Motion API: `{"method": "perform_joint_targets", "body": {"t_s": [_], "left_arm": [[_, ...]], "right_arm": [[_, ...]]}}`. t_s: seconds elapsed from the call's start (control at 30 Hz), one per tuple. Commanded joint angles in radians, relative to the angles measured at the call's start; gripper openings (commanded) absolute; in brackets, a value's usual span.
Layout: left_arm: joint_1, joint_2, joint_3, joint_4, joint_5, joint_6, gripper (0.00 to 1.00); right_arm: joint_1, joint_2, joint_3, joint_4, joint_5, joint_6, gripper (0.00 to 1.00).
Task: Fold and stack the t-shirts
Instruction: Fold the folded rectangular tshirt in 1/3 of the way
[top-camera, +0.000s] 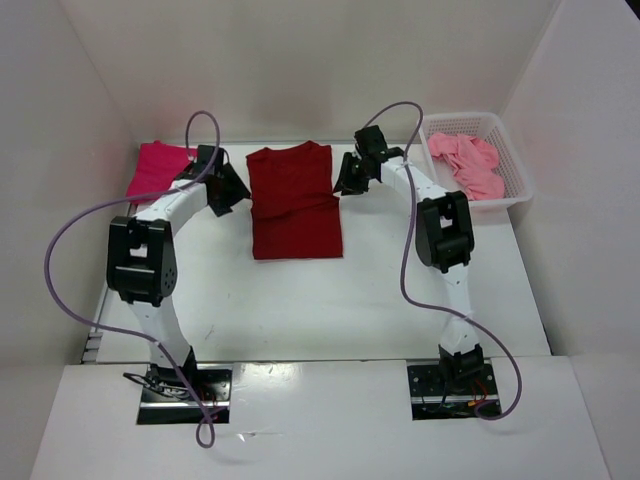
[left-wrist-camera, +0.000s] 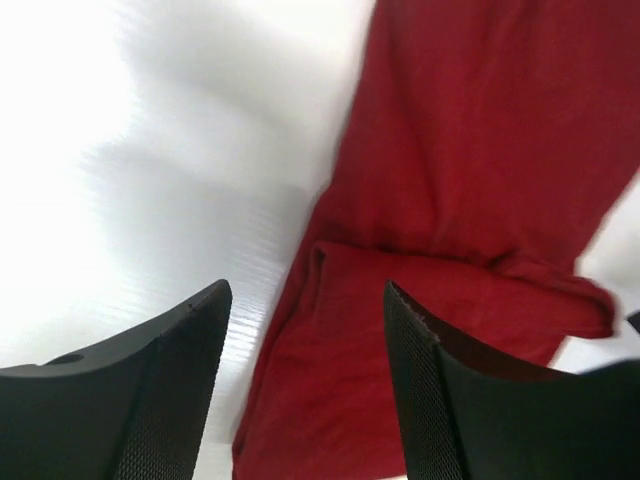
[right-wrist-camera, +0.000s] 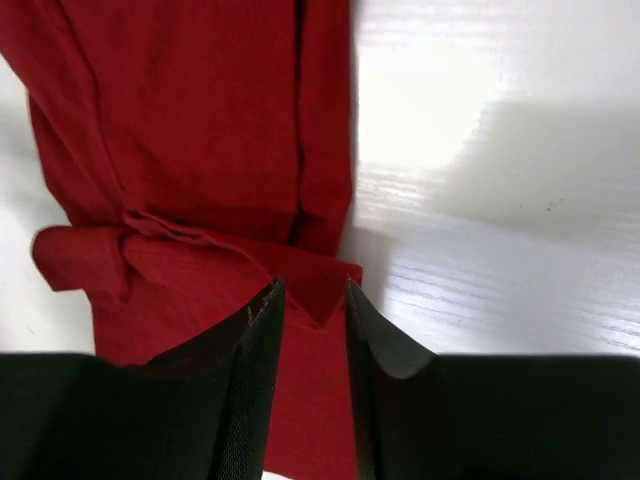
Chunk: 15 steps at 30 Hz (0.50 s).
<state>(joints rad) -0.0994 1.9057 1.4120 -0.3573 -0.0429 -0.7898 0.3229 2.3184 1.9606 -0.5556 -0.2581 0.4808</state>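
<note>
The table (top-camera: 330, 310) is plain glossy white. White walls (top-camera: 300, 60) close it in at the back and on both sides, and soft light falls on the far part. A white mesh basket (top-camera: 517, 185) stands in the far right corner against the walls.

The dark red shirt (top-camera: 295, 200) lies flat in the middle of the far half of the table, with its neckline toward the back wall. Its sides are turned in, so it makes a narrow upright rectangle. A folded sleeve forms a band of wrinkles across its lower middle, and the rest of the cloth is smooth and matte.

The crimson-pink shirt (top-camera: 158, 165) lies flat on the table at the far left, partly hidden behind the left arm (top-camera: 140, 260). The light pink shirt (top-camera: 467, 165) is crumpled inside the basket.

The left arm's jaws hover just beside the dark red shirt's left edge. In the left wrist view they are spread wide with nothing between them, over the edge of the cloth (left-wrist-camera: 470, 170) and bare table.

The right arm (top-camera: 445, 230) reaches to the shirt's right edge. In the right wrist view the right arm's jaws stand parted by a narrow gap, and a corner of the folded sleeve (right-wrist-camera: 240, 170) shows in it, unclamped.
</note>
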Motion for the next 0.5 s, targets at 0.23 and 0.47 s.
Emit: {"method": "perform_joint_targets", "body": {"t_s": [0.23, 0.47], "left_arm": [[-0.097, -0.218, -0.244, 0.188, 0.238, -0.143, 0.29], [-0.184, -0.192, -0.369, 0.256, 0.270, -0.213, 0.22]], "right_arm": [[0.099, -0.162, -0.026, 0.006, 0.037, -0.031, 0.12], [0.266, -0.016, 0.070, 0.029, -0.029, -0.022, 0.00]]}}
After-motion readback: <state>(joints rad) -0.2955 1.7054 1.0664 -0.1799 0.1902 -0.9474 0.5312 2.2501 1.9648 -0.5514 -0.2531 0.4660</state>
